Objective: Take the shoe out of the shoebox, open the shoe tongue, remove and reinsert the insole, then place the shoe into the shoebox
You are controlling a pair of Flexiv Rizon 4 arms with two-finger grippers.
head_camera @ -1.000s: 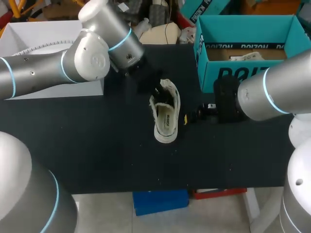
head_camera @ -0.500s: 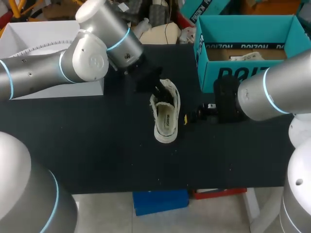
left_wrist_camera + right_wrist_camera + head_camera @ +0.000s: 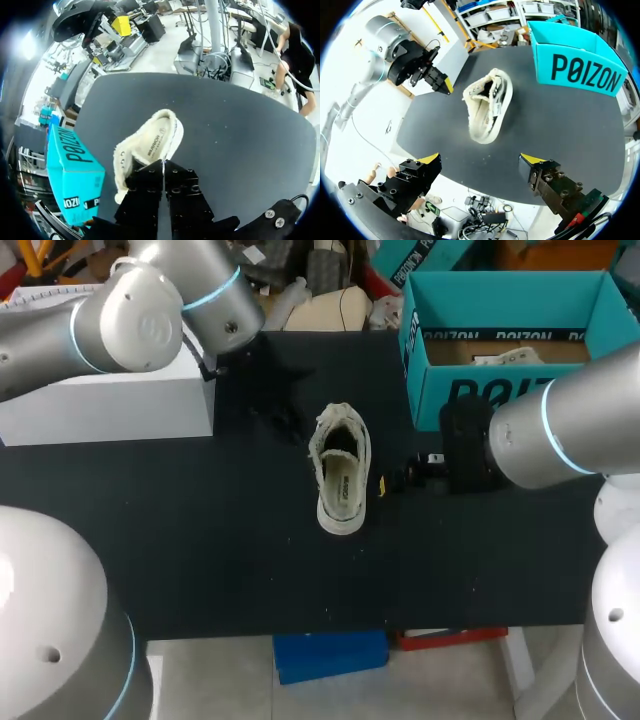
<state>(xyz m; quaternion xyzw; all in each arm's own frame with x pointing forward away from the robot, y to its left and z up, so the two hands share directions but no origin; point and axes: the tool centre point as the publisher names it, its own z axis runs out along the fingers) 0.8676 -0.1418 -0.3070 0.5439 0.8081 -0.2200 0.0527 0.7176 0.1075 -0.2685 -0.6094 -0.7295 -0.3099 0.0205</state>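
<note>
Handling: shoe (image 3: 340, 470) looks light, soft, floppy; best gripped at collar rim.
Left fingers (image 3: 147, 186): pressed together, shoe's 10 o'clock.
Right fingers (image 3: 430, 160): spread, shoe's 3 o'clock.

**Dark table, one white box**

A black table (image 3: 250, 570) with a matte, dark top spans the head view from side to side. A white box (image 3: 110, 410) stands at its far left corner, plain-sided, with its front face upright. The box's right edge meets the open dark surface.
</note>
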